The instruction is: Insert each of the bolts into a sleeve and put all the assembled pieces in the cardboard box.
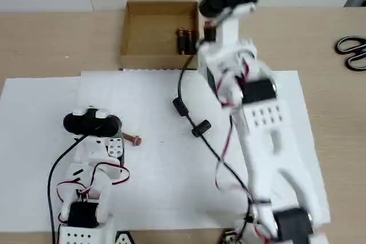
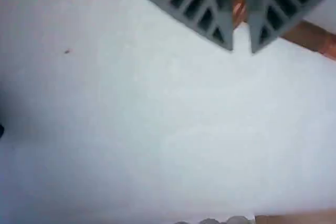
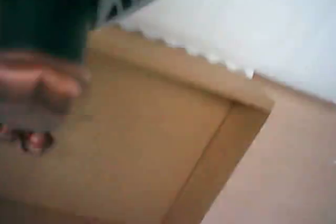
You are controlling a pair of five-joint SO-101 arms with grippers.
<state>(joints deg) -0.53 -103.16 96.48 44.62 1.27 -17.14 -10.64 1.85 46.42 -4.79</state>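
Note:
The cardboard box (image 1: 137,32) stands at the back of the table, with two assembled copper-and-dark pieces (image 1: 184,40) lying by its right wall. My right gripper (image 1: 204,31) hangs over that right wall. In the right wrist view a blurred assembled piece (image 3: 42,85) sits against its dark finger (image 3: 42,14), above the box floor (image 3: 142,145). My left gripper (image 2: 240,43) is low over the white paper at the front left, empty, with a copper bolt (image 2: 239,3) lying beside it.
A white paper sheet (image 1: 166,187) covers the work area. Black cables (image 1: 191,119) trail across its middle. Scissors (image 1: 353,51) lie at the far right of the wooden table (image 1: 51,38).

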